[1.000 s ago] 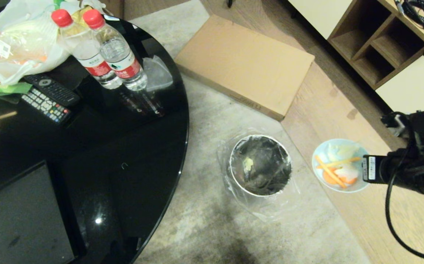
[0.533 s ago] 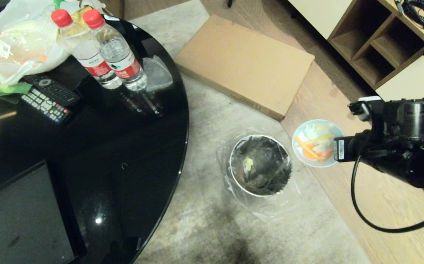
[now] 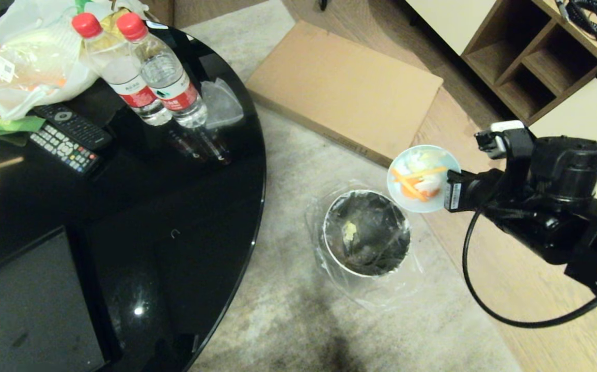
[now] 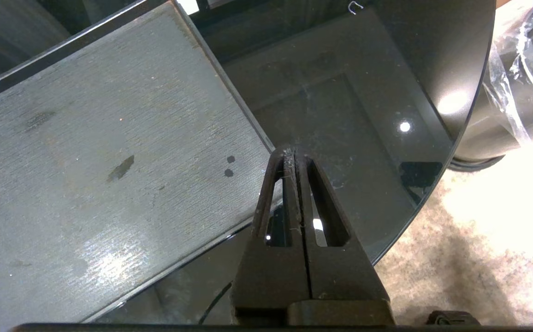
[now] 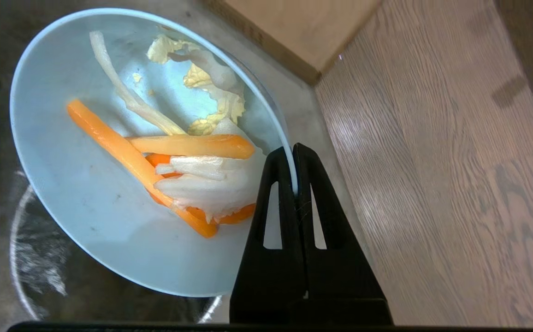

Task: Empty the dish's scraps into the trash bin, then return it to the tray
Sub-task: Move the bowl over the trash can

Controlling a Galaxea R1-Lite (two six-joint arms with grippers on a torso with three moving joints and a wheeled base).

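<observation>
Open floor rings the trash bin (image 3: 365,232); round table (image 3: 123,206) crowds its left.

Glossy pale blue glazed dish (image 5: 86,207); shiny metal trash bin (image 3: 365,233) with crinkly clear plastic liner; matt textured grey tray (image 4: 96,152); glossy round black worktop (image 3: 185,206); matt brown cardboard box (image 3: 342,90).

pale blue dish (image 3: 422,178) — orange, yellow-white scraps (image 3: 416,182)

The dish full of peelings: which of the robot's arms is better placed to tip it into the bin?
The right. Its hand already pinches the dish by the rim, beside the trash bin, scraps still inside. The left hand is shut, over the table by the tray.
</observation>
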